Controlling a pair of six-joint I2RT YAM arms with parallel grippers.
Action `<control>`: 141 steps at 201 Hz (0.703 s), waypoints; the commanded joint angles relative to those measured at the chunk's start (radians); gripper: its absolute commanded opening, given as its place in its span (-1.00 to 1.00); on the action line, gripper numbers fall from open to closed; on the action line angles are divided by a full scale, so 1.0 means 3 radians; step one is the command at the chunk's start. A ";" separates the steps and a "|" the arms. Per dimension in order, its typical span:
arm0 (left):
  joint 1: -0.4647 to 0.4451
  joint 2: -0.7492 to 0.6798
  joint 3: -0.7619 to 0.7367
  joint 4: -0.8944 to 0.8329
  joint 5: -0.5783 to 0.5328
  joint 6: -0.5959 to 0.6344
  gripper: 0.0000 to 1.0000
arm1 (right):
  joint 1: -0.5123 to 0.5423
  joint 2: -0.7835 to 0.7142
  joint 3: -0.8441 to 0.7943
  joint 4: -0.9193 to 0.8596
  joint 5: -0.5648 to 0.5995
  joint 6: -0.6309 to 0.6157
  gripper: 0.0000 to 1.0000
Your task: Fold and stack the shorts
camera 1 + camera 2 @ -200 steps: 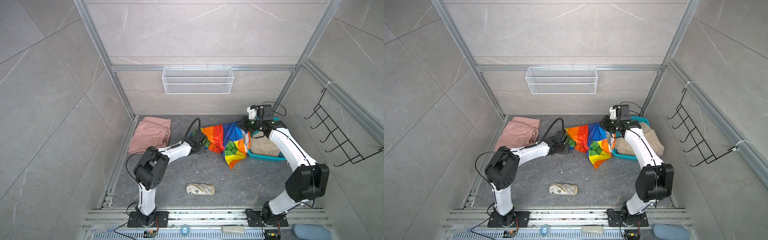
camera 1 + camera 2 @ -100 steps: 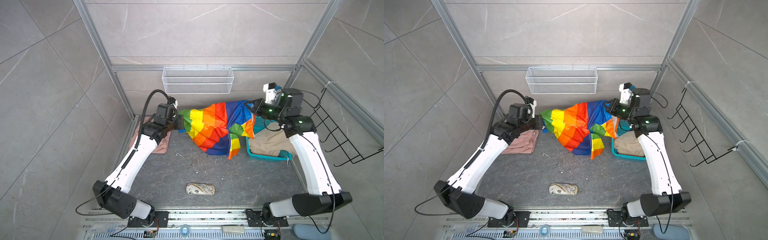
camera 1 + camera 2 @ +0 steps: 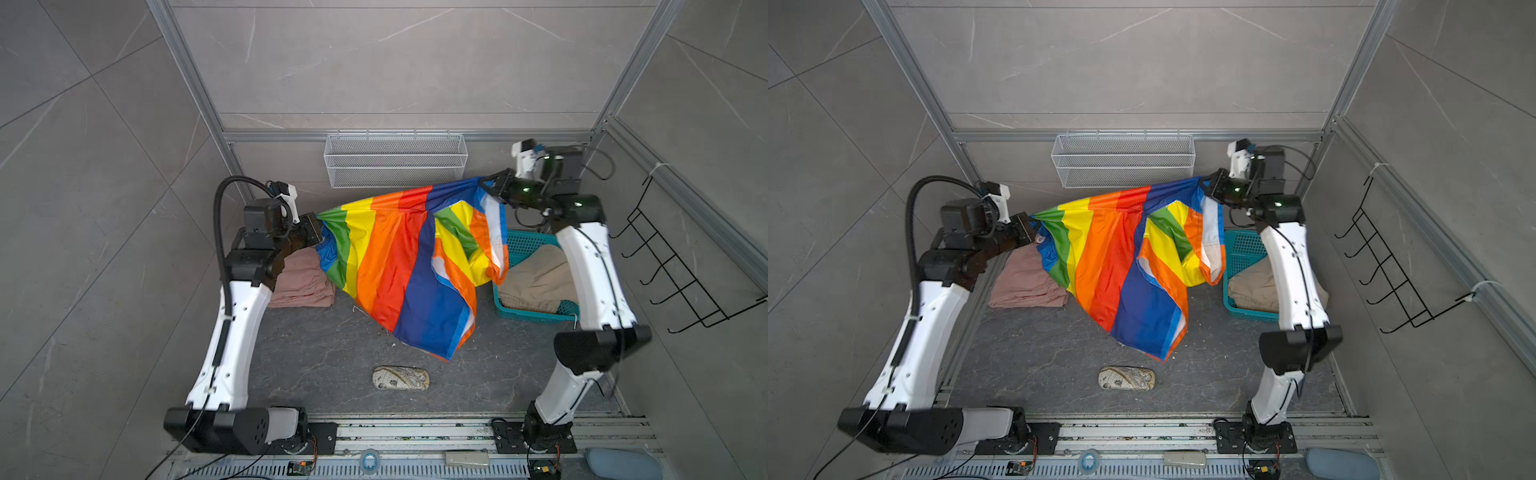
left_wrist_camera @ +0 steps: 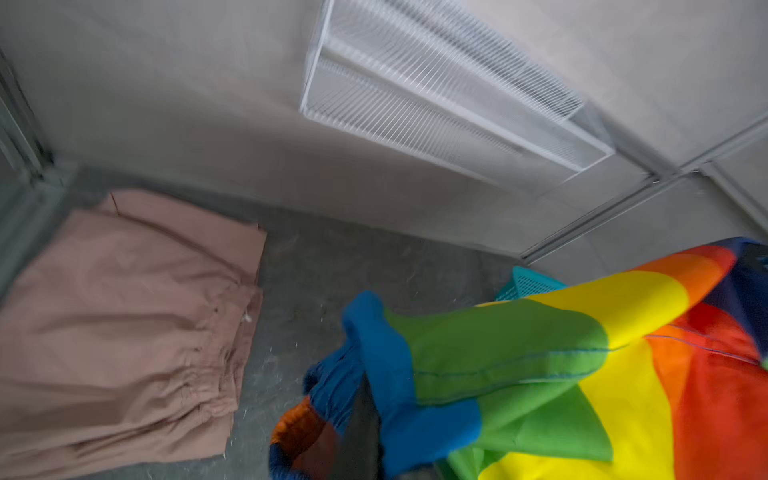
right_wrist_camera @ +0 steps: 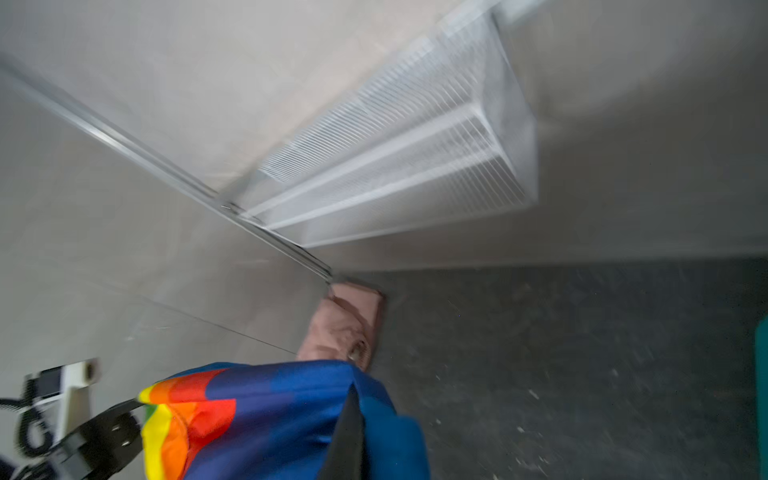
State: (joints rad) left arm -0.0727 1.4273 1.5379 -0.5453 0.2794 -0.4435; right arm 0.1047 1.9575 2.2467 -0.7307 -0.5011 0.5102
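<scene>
Rainbow shorts (image 3: 399,266) clamped in my left hand (image 3: 316,227) and right hand (image 3: 487,188), unfolded; pink shorts (image 3: 302,282) folded at 9 o'clock, beige shorts (image 3: 536,274) not started.

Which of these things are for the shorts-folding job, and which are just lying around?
For the job:
rainbow-striped shorts, held up in the air
pink shorts, folded
beige shorts, in the teal basket

Just lying about:
patterned pouch
white wire basket on the wall
the teal basket itself
</scene>
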 commanded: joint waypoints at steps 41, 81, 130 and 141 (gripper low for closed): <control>0.0051 0.0882 -0.0616 0.0442 0.0746 -0.0557 -0.20 | 0.0015 0.0510 -0.0176 -0.0656 0.0578 -0.0439 -0.10; 0.0048 0.0826 -0.0586 0.0367 0.0599 -0.0455 0.99 | 0.0350 -0.0156 -0.0732 -0.0508 0.0889 -0.0608 0.71; 0.0048 0.0672 -0.0626 0.0142 0.0595 -0.0363 0.99 | 0.0949 -0.0896 -0.2281 -0.0026 0.0814 -0.0395 0.99; 0.0048 0.0613 -0.0719 0.0132 0.0602 -0.0372 0.99 | 0.1008 -0.0994 -0.2666 0.0113 0.0761 -0.0313 0.99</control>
State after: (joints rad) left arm -0.0608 1.6894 1.3502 -0.4816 0.4469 -0.5739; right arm 0.3836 1.6699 1.6646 -0.7559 -0.2623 0.3679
